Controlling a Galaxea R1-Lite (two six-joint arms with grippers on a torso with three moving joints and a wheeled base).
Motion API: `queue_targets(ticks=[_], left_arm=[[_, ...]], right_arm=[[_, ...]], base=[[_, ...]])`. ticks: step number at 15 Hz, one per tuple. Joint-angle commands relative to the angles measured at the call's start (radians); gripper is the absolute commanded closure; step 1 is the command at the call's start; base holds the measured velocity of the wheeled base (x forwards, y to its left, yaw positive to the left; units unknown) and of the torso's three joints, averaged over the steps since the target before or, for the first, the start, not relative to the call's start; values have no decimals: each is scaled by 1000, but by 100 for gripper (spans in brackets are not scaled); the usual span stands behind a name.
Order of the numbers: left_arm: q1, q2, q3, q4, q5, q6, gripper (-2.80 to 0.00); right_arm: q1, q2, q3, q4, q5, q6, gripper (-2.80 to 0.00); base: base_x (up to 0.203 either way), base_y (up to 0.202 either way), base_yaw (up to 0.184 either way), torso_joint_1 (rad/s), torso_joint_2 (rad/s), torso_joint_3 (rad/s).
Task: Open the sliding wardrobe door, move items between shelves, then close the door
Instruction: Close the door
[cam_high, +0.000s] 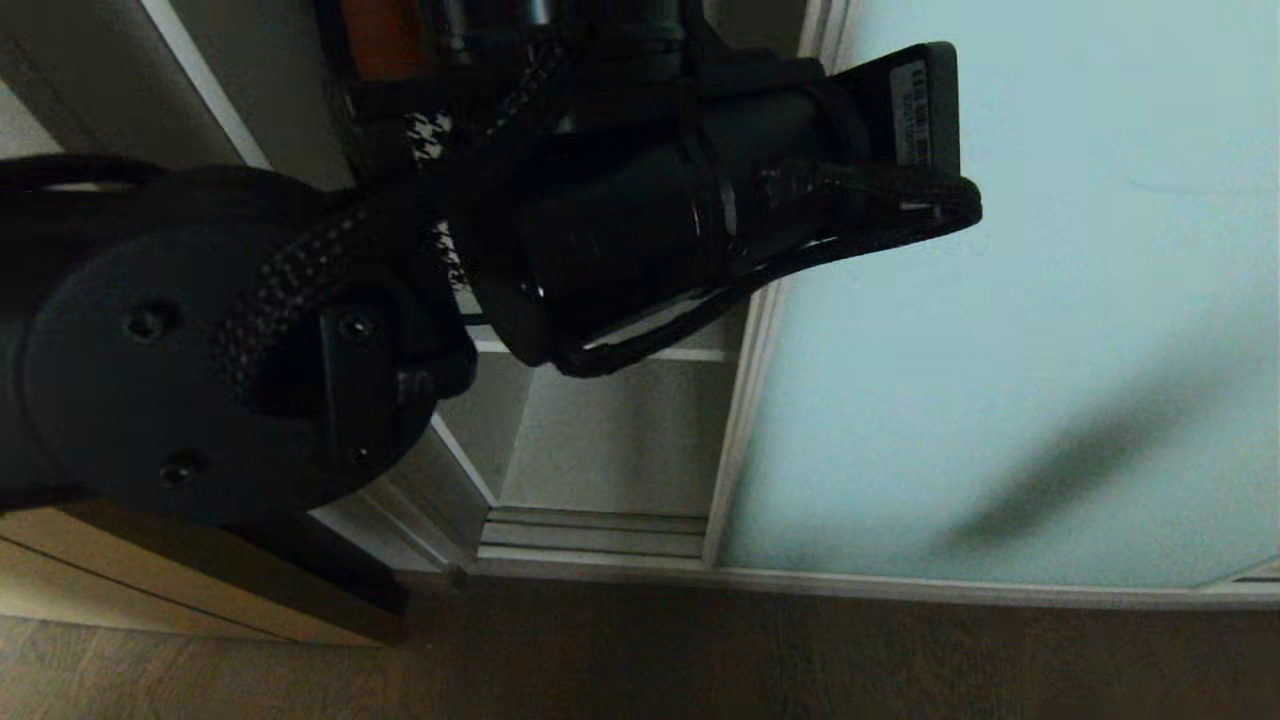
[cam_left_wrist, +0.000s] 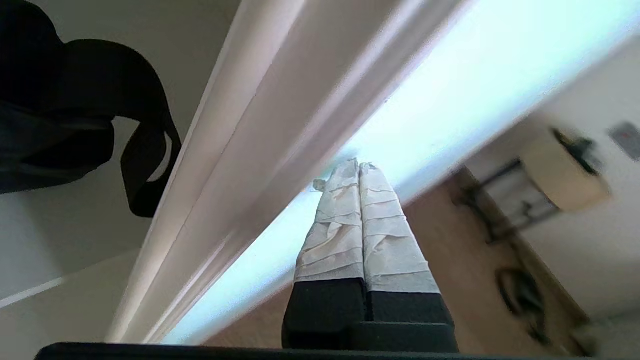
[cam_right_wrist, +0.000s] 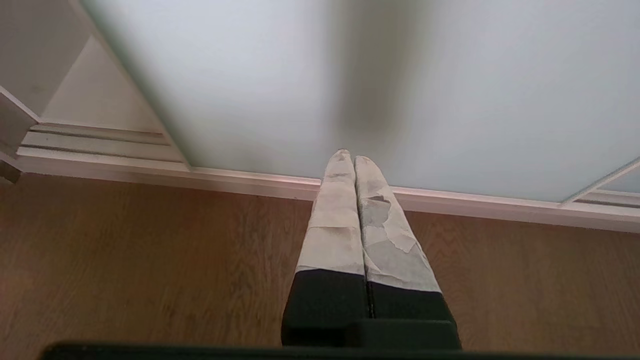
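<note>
The sliding wardrobe door (cam_high: 1000, 350), frosted pale teal glass in a silver frame, stands at the right, and the wardrobe is open to its left. My left arm (cam_high: 620, 220) fills the upper left of the head view and hides its own gripper. In the left wrist view my left gripper (cam_left_wrist: 359, 166) is shut and empty, its taped tips close to the door's frame edge (cam_left_wrist: 280, 125) and glass (cam_left_wrist: 450, 85). Inside hangs a black bag (cam_left_wrist: 55, 115) with a strap loop (cam_left_wrist: 150, 170). A houndstooth piece (cam_high: 430, 135) with an orange-brown top (cam_high: 375, 40) peeks past the arm. A light-grey shelf (cam_high: 700, 352) crosses below. My right gripper (cam_right_wrist: 348, 155) hangs shut above the floor.
Brown wood floor (cam_high: 700, 650) runs along the wardrobe's bottom track (cam_high: 600, 530). A tan wooden panel (cam_high: 150, 570) stands at the lower left. The lower compartment (cam_high: 610, 440) under the shelf holds nothing visible. Blurred furniture (cam_left_wrist: 550, 175) shows in the room behind.
</note>
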Motion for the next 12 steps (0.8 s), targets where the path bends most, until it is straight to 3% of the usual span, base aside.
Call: queue_targets(ticks=[1,4,12], left_arm=[[4,-1,-5,-15,72,26,0],[8,-21,-20,-21,175,143,0],[64,-203,66,-20,215,160,0]], right_arm=[[0,1,0,0,0,-1,0],[0,0,0,0,0,1,0],[0,1,0,0,0,-1,0]], base=[[0,0,0,0,0,0],[0,0,0,0,0,0],[0,0,0,0,0,0]])
